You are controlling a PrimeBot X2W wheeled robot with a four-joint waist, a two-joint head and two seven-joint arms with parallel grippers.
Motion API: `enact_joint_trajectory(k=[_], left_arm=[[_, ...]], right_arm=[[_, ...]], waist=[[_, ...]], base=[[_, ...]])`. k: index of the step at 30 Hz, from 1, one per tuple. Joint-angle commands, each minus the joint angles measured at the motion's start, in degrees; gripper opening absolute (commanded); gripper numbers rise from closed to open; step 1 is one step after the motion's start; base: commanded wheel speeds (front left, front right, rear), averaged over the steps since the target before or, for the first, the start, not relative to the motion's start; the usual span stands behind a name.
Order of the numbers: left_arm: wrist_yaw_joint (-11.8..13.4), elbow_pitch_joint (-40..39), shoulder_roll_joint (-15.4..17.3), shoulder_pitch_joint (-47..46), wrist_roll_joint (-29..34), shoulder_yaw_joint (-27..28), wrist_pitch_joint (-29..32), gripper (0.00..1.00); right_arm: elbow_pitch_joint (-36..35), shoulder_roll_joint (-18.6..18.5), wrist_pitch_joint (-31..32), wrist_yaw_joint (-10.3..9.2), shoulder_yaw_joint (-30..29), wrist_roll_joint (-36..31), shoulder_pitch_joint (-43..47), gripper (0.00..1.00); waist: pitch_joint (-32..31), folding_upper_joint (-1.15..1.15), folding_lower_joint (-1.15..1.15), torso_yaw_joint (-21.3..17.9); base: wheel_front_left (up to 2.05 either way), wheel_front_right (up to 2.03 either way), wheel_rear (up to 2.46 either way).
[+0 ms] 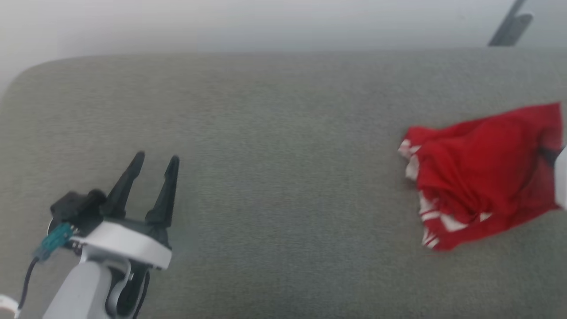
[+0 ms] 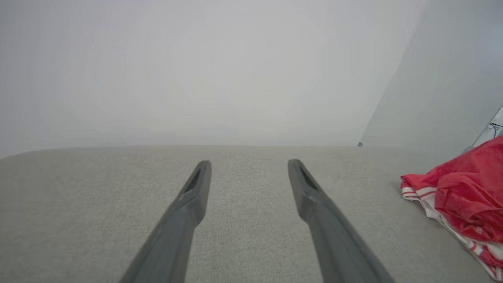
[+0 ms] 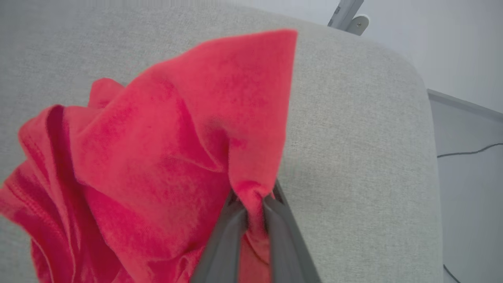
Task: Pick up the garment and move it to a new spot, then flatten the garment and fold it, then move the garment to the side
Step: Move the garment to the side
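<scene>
The garment [image 1: 483, 173] is a bright red shirt with white striped trim, bunched up at the right of the grey cushioned surface [image 1: 274, 177]. In the right wrist view my right gripper [image 3: 253, 198] is shut on a pinched fold of the garment [image 3: 169, 149], with the red cloth bulging between the two dark fingers. A sliver of the pale right arm [image 1: 561, 177] shows at the head view's right edge beside the cloth. My left gripper [image 1: 157, 160] hovers open over bare cushion at the lower left, far from the garment [image 2: 463, 196], nothing between its fingers.
The cushion's rounded far edge meets a pale wall [image 1: 266, 22]. A dark slanted bar [image 1: 509, 26] stands beyond the far right corner. In the right wrist view the cushion's right edge drops to a floor with a thin cable [image 3: 467, 152].
</scene>
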Motion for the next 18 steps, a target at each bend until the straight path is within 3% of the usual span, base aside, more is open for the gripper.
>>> enact_joint_trajectory(k=[1,8,18], left_arm=[[-0.14,0.06,0.20,-2.47,-0.24,-1.19,-0.24,1.00],[-0.13,0.09,1.34,-9.24,-0.46,-6.96,-0.24,1.00],[-0.13,0.18,2.54,-17.03,-1.24,-12.74,-0.24,1.00]], right_arm=[[1.20,-1.13,-2.15,-0.11,-0.05,-1.04,-2.56,0.00],[7.21,-5.03,-11.06,-0.11,-0.81,-4.44,-8.68,0.00],[17.92,-6.12,-19.54,-0.12,-2.60,-11.50,-15.83,0.00]], waist=[[2.17,0.00,0.00,-2.42],[6.32,0.00,0.00,-5.08],[11.93,0.00,0.00,-7.34]], base=[[0.00,0.00,0.00],[0.00,0.00,0.00],[0.00,0.00,0.00]])
